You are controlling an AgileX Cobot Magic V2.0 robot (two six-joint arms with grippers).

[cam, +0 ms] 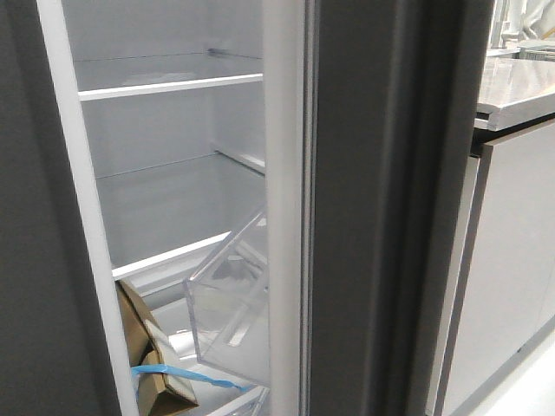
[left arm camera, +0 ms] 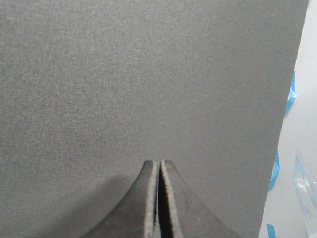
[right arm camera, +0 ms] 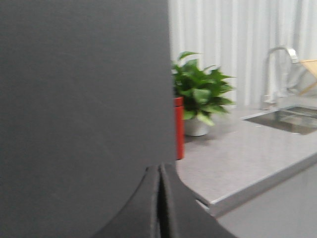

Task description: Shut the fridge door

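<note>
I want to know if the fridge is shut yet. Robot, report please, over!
Left gripper shut, right gripper shut, both empty. Tall matte dark-grey fridge door open. Clear plastic bin tilted in the opening.

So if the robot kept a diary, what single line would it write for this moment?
fridge door: ajar, shelves visible | left gripper: shut, at dark panel | right gripper: shut, at dark panel | door not yet closed
</note>
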